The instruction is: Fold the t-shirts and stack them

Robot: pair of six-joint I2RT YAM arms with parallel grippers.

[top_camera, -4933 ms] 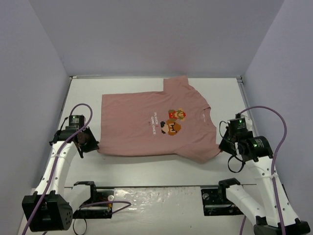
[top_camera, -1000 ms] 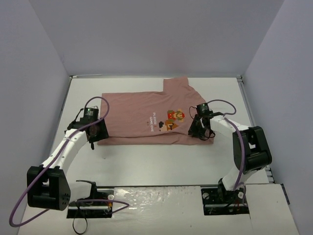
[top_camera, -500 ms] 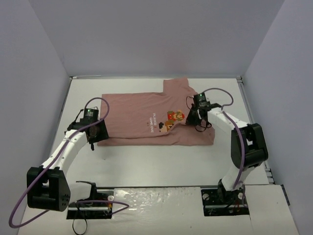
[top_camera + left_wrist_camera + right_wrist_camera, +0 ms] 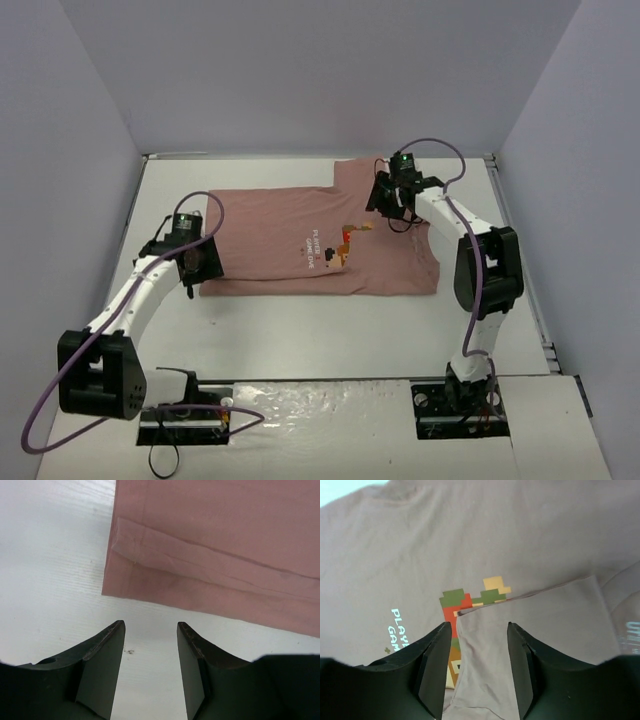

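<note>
The t-shirt (image 4: 290, 250) lies midway on the table (image 4: 300, 335).

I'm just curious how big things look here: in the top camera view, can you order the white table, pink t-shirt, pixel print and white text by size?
1. white table
2. pink t-shirt
3. pixel print, partly hidden
4. white text

Just 1 salmon t-shirt (image 4: 280, 245) on the 1 white table (image 4: 300, 330). 1 pixel-figure print (image 4: 452, 605) on it, w/ 2 blocks of white text (image 4: 397, 625). Robot arms: 2, left arm (image 4: 140, 295) & right arm (image 4: 485, 270). Claws: 2, one per arm, left claw (image 4: 150, 625) & right claw (image 4: 479, 625). Purple cables: 2, left cable (image 4: 207, 194) & right cable (image 4: 432, 140).
</note>
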